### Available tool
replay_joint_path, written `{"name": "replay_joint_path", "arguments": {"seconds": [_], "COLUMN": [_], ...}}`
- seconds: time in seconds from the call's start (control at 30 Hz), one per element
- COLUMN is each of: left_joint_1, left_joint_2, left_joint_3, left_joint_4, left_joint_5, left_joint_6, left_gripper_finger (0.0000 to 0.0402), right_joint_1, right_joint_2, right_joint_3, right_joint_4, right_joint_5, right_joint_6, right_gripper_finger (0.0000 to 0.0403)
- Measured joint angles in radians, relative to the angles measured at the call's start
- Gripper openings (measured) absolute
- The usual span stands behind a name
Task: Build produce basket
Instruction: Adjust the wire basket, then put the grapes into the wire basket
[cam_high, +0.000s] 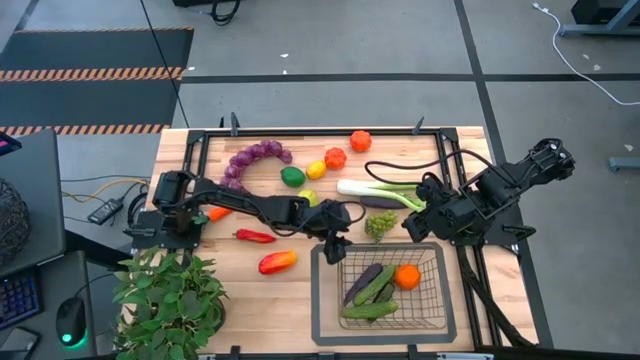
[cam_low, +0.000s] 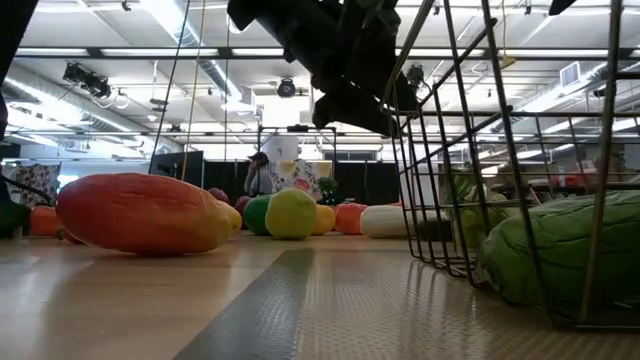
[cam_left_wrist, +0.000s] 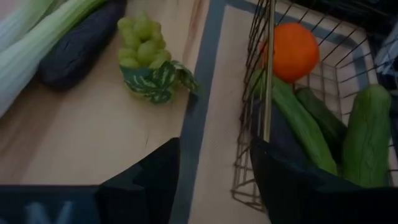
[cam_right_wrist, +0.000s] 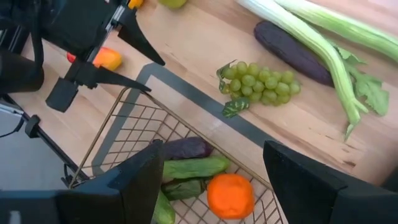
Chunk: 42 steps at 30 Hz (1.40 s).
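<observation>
Wooden tabletop (cam_high: 300, 290): dark-grey wire-mesh basket (cam_high: 385, 318) wall is straddled by left gripper (cam_high: 333, 250), fingers apart, probably for repositioning; right gripper (cam_high: 425, 228) is parked open at its 1 o'clock.

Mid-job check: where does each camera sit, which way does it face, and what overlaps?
High: overhead, slanting down; both arms, basket.
Low: tabletop level, facing the room; an arm overhead.
Left wrist: left end effector open astride the basket wall.
Right wrist: right end effector open above the basket.
Both wrists share the green grapes and orange fruit.
</observation>
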<state>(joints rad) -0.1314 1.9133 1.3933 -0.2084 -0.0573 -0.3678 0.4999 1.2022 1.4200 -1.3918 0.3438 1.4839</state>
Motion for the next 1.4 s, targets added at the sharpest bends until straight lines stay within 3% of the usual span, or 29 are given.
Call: {"name": "replay_joint_path", "arguments": {"seconds": [0.37,0.6,0.73,0.97,1.4], "left_joint_1": [0.003,0.048,0.072,0.102,0.106], "left_joint_2": [0.0,-0.043,-0.103,-0.231,-0.394], "left_joint_3": [-0.002,-0.006,-0.005,-0.004,-0.002], "left_joint_4": [-0.005,0.007,0.014,0.017,0.003], "left_joint_5": [0.008,0.019,0.013,0.009,0.009], "left_joint_6": [-0.055,-0.087,-0.091,-0.093,-0.042], "left_gripper_finger": [0.0197,0.0196,0.019,0.0179,0.0172], "right_joint_1": [0.0,-0.023,-0.075,-0.199,-0.411], "right_joint_2": [0.0,0.0,0.0,0.014,0.134], "right_joint_3": [0.0,-0.029,-0.084,-0.26,-0.309], "right_joint_4": [-0.002,-0.007,0.033,0.28,0.468], "right_joint_5": [0.013,0.139,0.076,-0.159,-0.286], "right_joint_6": [-0.044,-0.022,-0.022,-0.154,-0.399], "right_gripper_finger": [0.0279,0.0279,0.0279,0.0279,0.0279]}}
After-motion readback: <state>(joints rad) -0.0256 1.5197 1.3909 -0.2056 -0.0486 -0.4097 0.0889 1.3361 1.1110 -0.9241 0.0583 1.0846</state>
